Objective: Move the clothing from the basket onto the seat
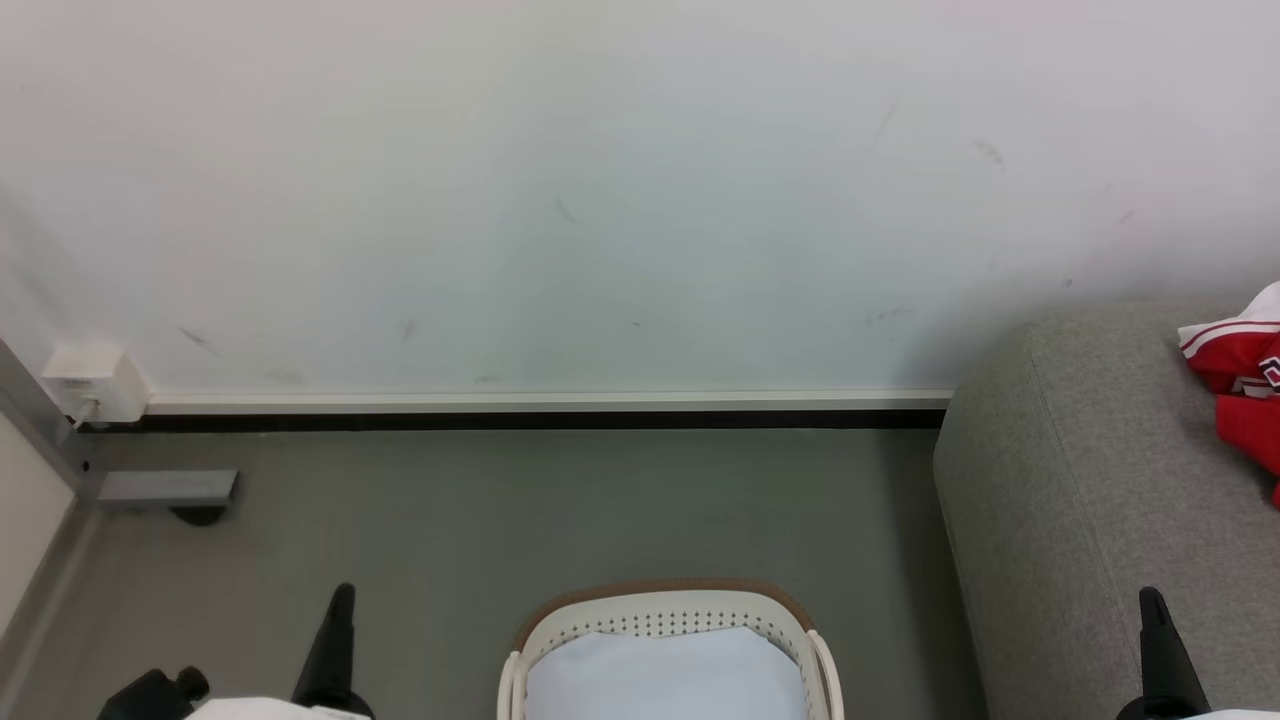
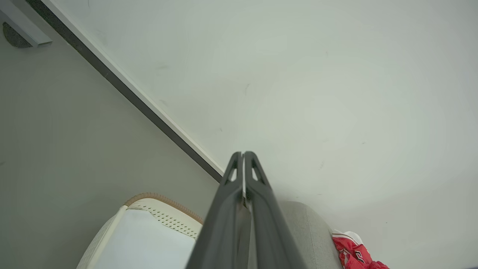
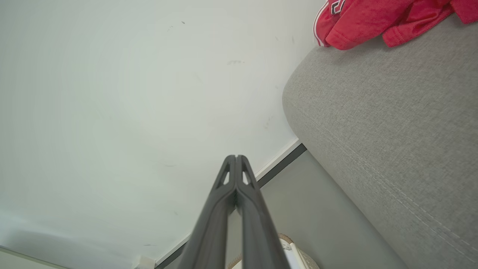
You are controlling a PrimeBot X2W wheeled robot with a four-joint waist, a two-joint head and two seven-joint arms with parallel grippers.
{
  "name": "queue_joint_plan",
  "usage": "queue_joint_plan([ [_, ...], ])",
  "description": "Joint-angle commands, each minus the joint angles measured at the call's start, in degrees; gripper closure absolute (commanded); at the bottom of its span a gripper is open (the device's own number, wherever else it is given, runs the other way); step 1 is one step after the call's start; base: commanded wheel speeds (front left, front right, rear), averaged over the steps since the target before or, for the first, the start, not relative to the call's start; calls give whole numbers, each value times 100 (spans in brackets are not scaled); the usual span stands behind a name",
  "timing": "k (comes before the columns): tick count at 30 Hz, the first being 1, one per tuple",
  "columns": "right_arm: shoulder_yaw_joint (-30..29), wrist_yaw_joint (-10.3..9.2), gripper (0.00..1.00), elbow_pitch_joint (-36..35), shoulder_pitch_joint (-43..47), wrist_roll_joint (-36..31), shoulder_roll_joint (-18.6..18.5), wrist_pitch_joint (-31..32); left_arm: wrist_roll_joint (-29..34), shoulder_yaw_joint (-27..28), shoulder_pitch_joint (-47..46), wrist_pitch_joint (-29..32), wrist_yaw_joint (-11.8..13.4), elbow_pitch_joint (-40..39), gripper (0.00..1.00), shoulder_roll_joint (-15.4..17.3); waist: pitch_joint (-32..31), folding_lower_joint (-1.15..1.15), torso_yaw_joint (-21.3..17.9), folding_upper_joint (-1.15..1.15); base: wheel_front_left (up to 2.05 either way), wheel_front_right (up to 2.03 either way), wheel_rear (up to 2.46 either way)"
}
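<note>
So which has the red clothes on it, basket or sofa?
The large grey fabric sofa; the bright red white-trimmed garments lie on it. The cream perforated basket holds a pale sheet.

Bright, even light in the head view: the wall [image 1: 640, 180] reads clean white, its faint scuffs sharp enough to pick out. A soft shadow gathers where the wall meets the seat [image 1: 1080, 480], and the floor [image 1: 560, 500] darkens just beside it. No glare. In the left wrist view there's a pale glow on the wall at middle right, and the left gripper [image 2: 243, 153] blurs towards the bottom edge, too close for focus. In the right wrist view the seat's weave is crisp and the clothing [image 3: 366, 22] a saturated red, while the lower-left corner dims. The right gripper [image 3: 236, 156] softens low down, and the wide lens slants the skirting line.
</note>
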Motion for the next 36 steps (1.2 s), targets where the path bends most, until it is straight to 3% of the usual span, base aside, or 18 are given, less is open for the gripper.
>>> queue_joint_plan([
  [1,-19,-6,100,-81,-115,185,-72,44,-218,55,-128,52,-34,-84,100,5,2,0,-1,0,0,0,0],
  [36,-59,-11,100,-81,-378,2261,-86,559,-2163,381,-276,572,-121,-135,100,-92,67,0,-41,0,0,0,0],
])
